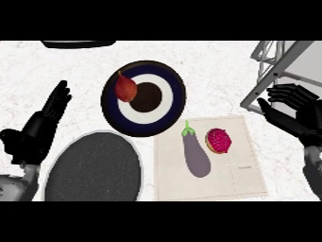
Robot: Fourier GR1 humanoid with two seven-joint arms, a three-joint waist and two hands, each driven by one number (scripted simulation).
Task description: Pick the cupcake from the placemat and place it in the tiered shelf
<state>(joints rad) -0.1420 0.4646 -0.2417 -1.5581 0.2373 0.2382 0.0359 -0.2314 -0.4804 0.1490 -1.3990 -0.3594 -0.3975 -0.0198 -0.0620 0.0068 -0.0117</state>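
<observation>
From the head view, the cupcake (219, 140) sits on the mat (247, 182), just beside an eggplant (197, 157). The right hand (306, 118) is up by the shelf (275, 61), apart from the cupcake, fingers wide and holding nothing. The left hand (41, 125) rests at the left, fingers spread too. A red bulb (125, 88) lies on a blue plate (176, 92). A grey dish (93, 168) is next to the mat.

View: single, from the robot's head
Facing: steeply down onto the bench (212, 61)
Nearness: close, bench fills the frame
</observation>
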